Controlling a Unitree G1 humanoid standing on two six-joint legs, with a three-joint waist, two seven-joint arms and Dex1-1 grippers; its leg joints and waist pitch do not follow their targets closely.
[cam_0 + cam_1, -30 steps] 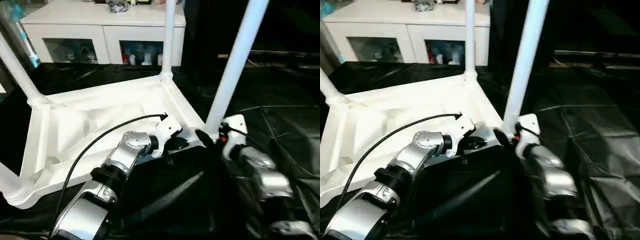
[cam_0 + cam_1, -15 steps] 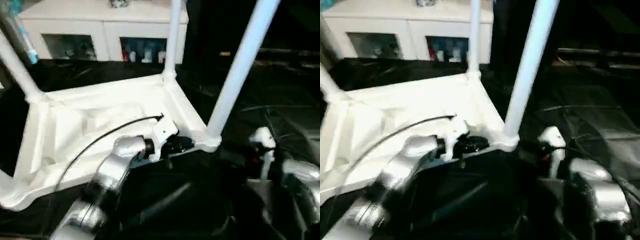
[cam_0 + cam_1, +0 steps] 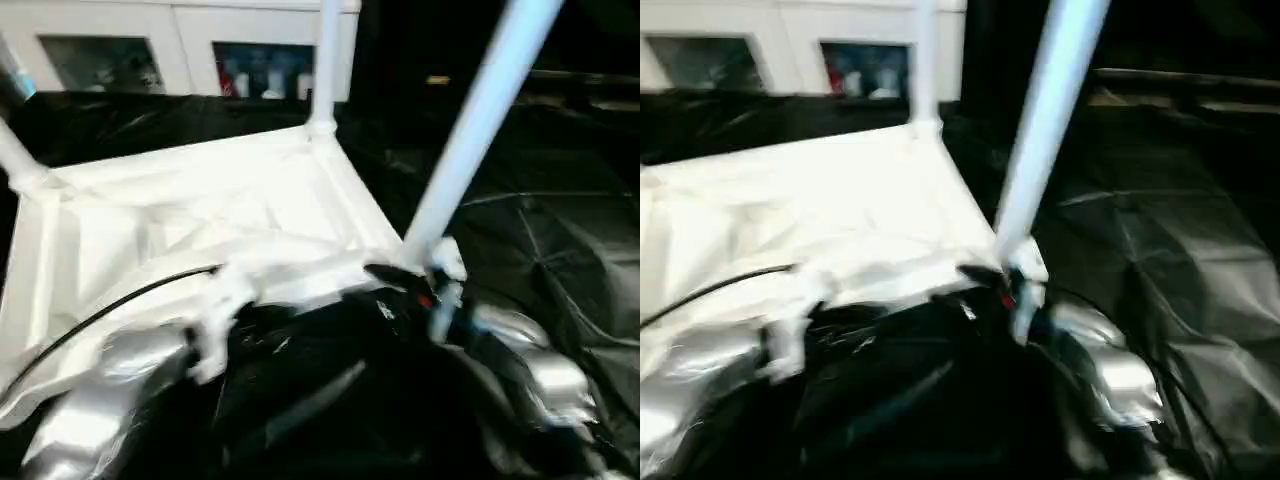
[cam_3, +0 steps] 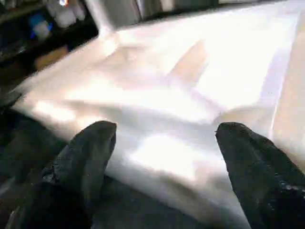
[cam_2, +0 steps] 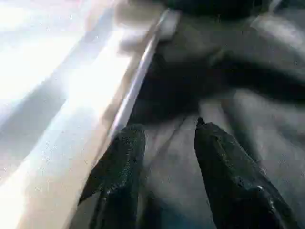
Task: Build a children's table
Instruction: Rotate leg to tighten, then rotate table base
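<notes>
The left gripper [image 5: 164,157] has its jaws parted with nothing between them, its two black fingers [image 5: 119,167] hanging over crinkled black sheeting just beside the white rim of the children's table [image 3: 190,225]. The right gripper [image 4: 162,157] has its jaws spread wide and empty, the pale plastic of the table's upturned underside close in front of them. From the head camera, the right gripper [image 3: 415,285] sits at the foot of the near right leg [image 3: 470,125], close to the corner socket where that leg meets the top (whether it touches the socket cannot be told through the blur). The left forearm [image 3: 100,385] lies low at the near left, a black cable [image 3: 100,315] arching over it. The table rests upside down on the black-covered surface [image 3: 560,230], top face down and legs pointing up; a second leg [image 3: 325,60] rises from the far right corner and another [image 3: 20,160] from the far left corner. Behind it stands a white cabinet [image 3: 190,50] with glass-fronted compartments holding small items.
</notes>
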